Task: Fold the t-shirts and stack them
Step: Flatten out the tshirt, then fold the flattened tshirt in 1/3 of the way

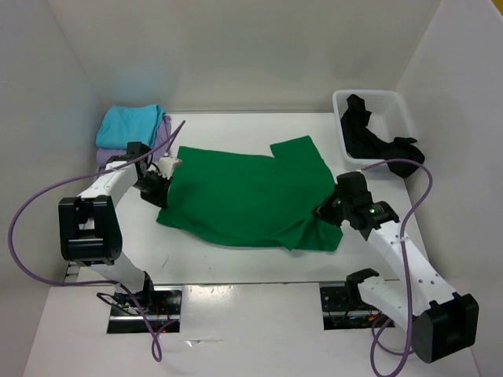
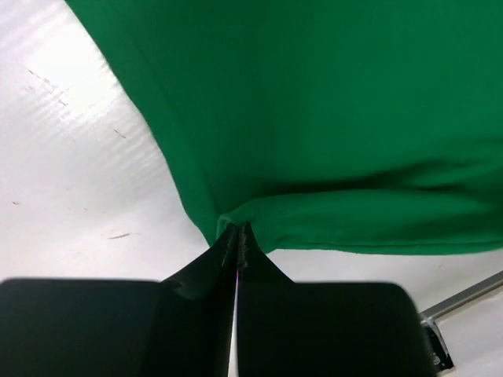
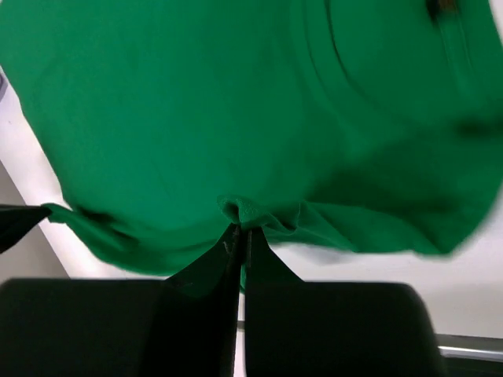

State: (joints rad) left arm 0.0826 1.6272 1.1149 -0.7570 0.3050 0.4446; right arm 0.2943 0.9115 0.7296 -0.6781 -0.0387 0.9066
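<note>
Green shirt (image 1: 244,192) lay spread left of the bin (image 1: 381,95), unfolded, left gripper (image 1: 161,179) and right gripper (image 1: 326,210) each pinching its edge. Turquoise shirt (image 1: 130,124) and lavender shirt (image 1: 163,133) sat stacked farther left; black shirt (image 1: 369,137) waited in the bin.

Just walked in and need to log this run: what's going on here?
Both grippers hold the green t-shirt, spread on the table: the left gripper pinches its left edge, the right gripper its right edge. A turquoise shirt lies on a lavender shirt at far left; the black shirt is in the white bin.
</note>
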